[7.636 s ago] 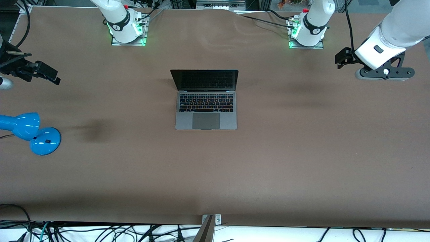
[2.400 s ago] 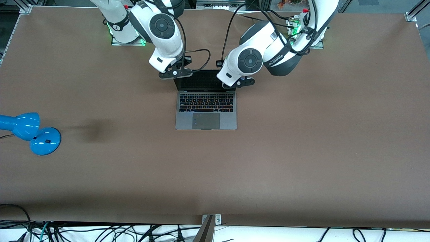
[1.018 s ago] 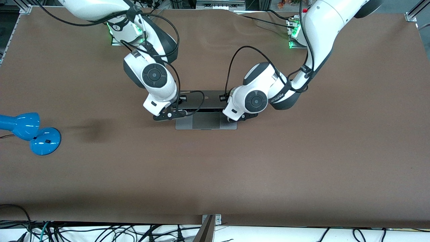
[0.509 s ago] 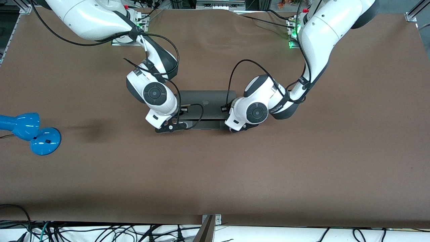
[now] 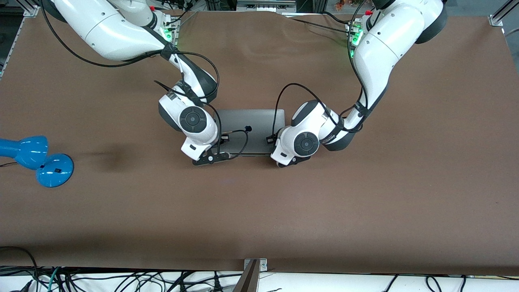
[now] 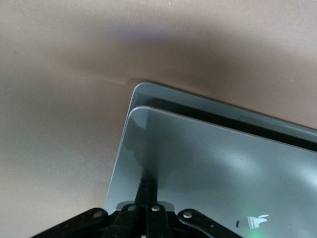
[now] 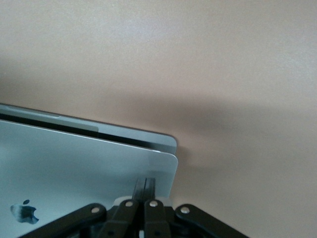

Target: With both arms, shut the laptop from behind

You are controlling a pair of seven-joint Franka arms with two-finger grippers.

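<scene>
Both grippers (image 6: 147, 191) (image 7: 145, 188) shut, tips on laptop (image 5: 255, 121) lid

Even overhead light fills the front view, and the brown table (image 5: 365, 202) reads flat and sharp to its edges. Soft blurred shadows lie at centre left of the frame and along the lower edge. Green lamps glow at both arm bases near the top.

In both wrist views the light is warmer and paler. The laptop (image 6: 208, 168) lid shows a soft sheen with a small green glint near its logo at lower right of the left wrist frame. A broad dark shadow spreads on the table just past the lid. The black parts along the bottom edge look slightly out of focus.
</scene>
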